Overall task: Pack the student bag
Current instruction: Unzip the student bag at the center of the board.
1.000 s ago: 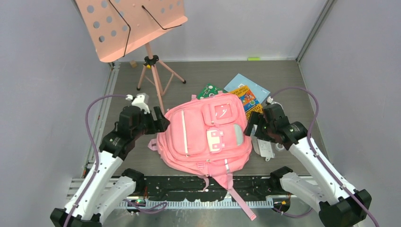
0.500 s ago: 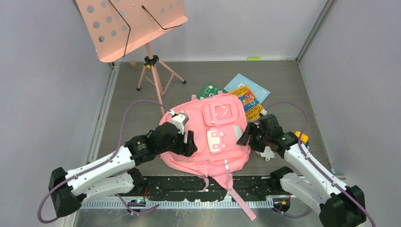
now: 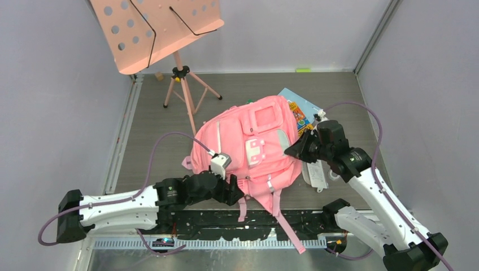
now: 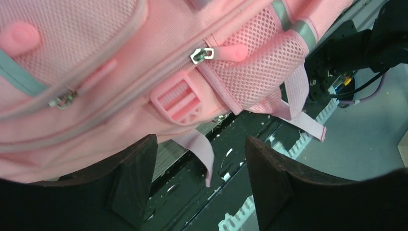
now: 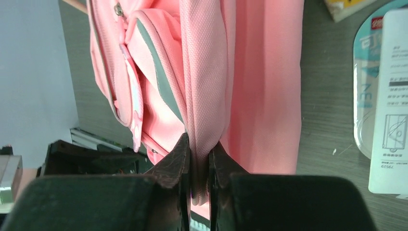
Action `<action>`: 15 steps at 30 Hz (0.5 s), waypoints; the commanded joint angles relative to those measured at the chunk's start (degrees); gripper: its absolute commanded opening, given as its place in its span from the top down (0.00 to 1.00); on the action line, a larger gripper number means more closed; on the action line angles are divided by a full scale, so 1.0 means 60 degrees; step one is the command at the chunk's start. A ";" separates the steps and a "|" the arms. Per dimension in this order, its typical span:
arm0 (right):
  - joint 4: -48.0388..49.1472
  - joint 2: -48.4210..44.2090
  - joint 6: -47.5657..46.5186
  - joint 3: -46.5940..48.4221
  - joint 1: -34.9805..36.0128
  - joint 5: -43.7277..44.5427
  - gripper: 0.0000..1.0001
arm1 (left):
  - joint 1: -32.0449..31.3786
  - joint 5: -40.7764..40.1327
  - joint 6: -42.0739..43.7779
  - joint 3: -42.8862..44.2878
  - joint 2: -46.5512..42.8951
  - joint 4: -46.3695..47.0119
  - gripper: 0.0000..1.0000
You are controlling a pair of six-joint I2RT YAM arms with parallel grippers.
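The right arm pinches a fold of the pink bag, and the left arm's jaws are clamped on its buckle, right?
No: the left wrist view shows the left jaws open near the buckle, gripping nothing. The right jaws do pinch a fold of the pink bag.

Student bag (image 3: pixel 248 144) centre of table (image 3: pixel 152 130); books (image 3: pixel 297 112) behind-right; music stand (image 3: pixel 169 39) far-left corner.

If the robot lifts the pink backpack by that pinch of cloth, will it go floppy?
Probably floppy: the student bag is soft cloth, and the fold pinched in the right gripper creases easily, so the rest would likely sag. Its loose straps would probably dangle. It looks slack, not stuffed, so it may be light, though I can't see inside.
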 commanded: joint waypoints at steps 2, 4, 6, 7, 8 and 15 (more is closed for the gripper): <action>0.2322 0.0021 0.0643 0.1381 -0.0106 0.1759 1.00 | -0.0685 -0.1428 -0.0158 0.0597 0.0130 0.1314 0.33; 0.2400 0.0260 0.0675 0.1604 -0.0106 0.2228 1.00 | -0.1104 -0.1847 -0.0144 0.0853 0.0400 0.1285 0.35; 0.2481 0.0476 0.0697 0.1815 -0.0106 0.2496 1.00 | -0.1565 -0.2321 -0.0286 0.0964 0.0580 0.1304 0.36; 0.2528 0.0529 0.0703 0.1914 -0.0106 0.2612 1.00 | -0.1826 -0.2569 -0.0380 0.0950 0.0660 0.1362 0.37; 0.2614 0.0620 0.0740 0.1953 -0.0106 0.2653 1.00 | -0.1914 -0.2697 -0.0474 0.0829 0.0732 0.1456 0.37; 0.2993 0.0726 0.0904 0.2129 -0.0105 0.2731 1.00 | -0.1929 -0.3312 -0.1882 0.0462 0.1428 0.1093 0.43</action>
